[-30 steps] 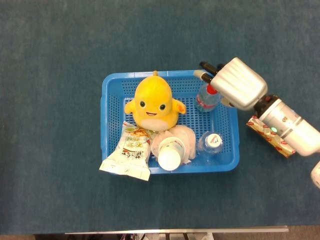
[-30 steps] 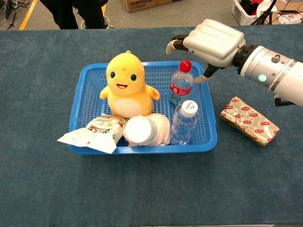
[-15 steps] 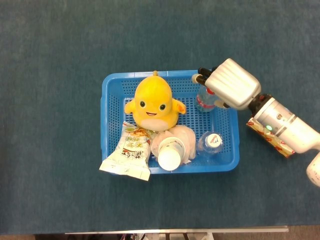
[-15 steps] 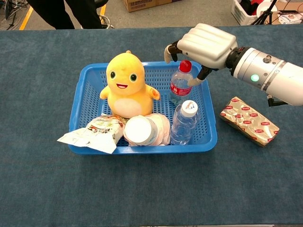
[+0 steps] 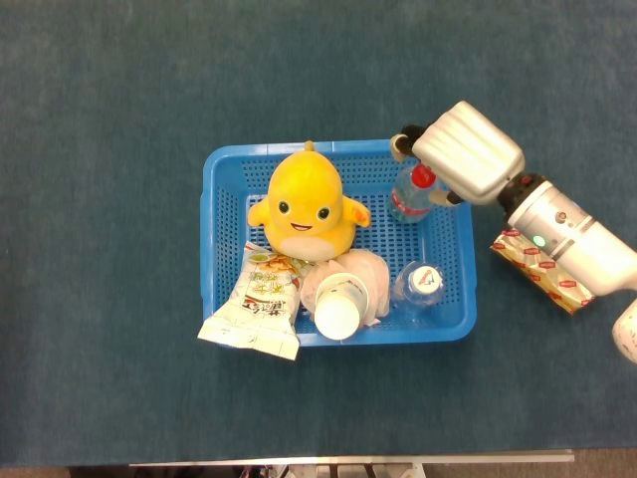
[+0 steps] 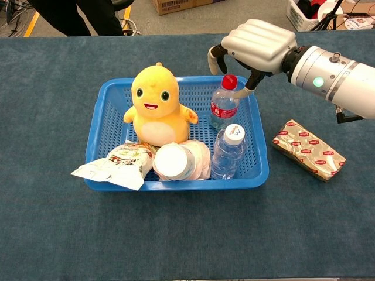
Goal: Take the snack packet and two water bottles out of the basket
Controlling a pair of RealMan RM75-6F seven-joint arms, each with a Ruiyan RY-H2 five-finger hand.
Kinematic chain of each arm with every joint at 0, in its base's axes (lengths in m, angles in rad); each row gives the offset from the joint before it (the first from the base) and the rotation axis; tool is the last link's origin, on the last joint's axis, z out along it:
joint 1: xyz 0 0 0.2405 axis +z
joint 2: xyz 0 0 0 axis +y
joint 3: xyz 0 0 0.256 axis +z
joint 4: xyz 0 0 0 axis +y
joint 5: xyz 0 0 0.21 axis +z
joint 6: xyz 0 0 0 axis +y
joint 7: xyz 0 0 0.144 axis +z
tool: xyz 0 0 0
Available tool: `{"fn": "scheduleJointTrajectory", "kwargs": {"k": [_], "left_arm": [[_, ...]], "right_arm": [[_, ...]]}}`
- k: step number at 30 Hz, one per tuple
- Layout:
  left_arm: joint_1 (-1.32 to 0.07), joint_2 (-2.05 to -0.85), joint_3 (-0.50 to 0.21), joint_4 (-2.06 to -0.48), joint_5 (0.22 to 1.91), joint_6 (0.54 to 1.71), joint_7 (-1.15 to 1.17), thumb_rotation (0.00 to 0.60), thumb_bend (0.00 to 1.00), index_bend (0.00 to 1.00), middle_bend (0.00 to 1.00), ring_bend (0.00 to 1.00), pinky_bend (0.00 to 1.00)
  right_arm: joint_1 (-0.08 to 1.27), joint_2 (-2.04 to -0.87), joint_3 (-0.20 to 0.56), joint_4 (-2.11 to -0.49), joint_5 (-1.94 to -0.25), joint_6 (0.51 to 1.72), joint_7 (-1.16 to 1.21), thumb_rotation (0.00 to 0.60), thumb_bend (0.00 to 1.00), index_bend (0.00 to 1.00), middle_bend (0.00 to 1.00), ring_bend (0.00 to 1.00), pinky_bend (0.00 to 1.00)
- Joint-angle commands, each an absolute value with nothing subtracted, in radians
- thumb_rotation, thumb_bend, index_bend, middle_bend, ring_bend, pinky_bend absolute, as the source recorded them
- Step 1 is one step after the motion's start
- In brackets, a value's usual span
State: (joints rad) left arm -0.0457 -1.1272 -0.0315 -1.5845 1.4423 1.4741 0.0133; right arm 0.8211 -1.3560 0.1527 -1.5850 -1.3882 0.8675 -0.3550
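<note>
Two bottles: both inside the basket [image 6: 99, 120]; red-capped bottle [image 6: 223, 104] upright at the back right, white-capped bottle [image 6: 227, 151] nearer the front right.
Change: over the last half second the right hand [image 6: 256, 42] has stayed at about the same height, its fingers [image 6: 215, 58] still flanking the red cap, nothing gripped.
Fingers: curled downward but apart, holding nothing; left hand out of sight.
Meaning: likely a re-aim before grasping; neither bottle is out yet.
Snack packet: red-patterned packet [image 6: 308, 149] already lies on the surface right of the basket.
Surface: dark blue cloth [image 6: 176, 234]; basket also holds a yellow plush [image 6: 155, 105], a pale pouch [image 6: 116, 165] over the front rim, and a white-lidded cup [image 6: 173, 161].
Room: floor and boxes beyond the far edge.
</note>
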Motion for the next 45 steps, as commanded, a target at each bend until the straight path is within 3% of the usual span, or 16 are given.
{"fn": "scheduleJointTrajectory", "kwargs": {"k": [1, 13, 27, 45], "left_arm": [[-0.044, -1.127, -0.031, -1.584, 1.443, 1.476, 0.013, 0.6, 0.14, 0.41, 0.29, 0.21, 0.39], [-0.039, -1.127, -0.031, -1.576, 1.441, 1.478, -0.002, 0.6, 0.14, 0.41, 0.29, 0.21, 0.39], [-0.04, -1.129, -0.033, -1.577, 1.441, 1.474, 0.002, 0.6, 0.14, 0.41, 0.29, 0.21, 0.39], [-0.051, -1.132, -0.037, -1.586, 1.444, 1.465, 0.017, 0.6, 0.14, 0.41, 0.29, 0.21, 0.39]], "right_arm": [[0.827, -1.362, 0.152, -1.577, -1.376, 0.856, -0.348, 0.6, 0.0, 0.45, 0.53, 0.73, 0.92], [0.845, -1.368, 0.15, -1.571, -1.355, 0.839, -0.315, 0.6, 0.0, 0.5, 0.59, 0.75, 0.93], [0.849, -1.35, 0.145, -1.587, -1.341, 0.843, -0.303, 0.6, 0.09, 0.63, 0.67, 0.77, 0.94], [0.835, -1.269, 0.156, -1.697, -1.335, 0.895, -0.33, 0.6, 0.11, 0.65, 0.68, 0.77, 0.94]]}}
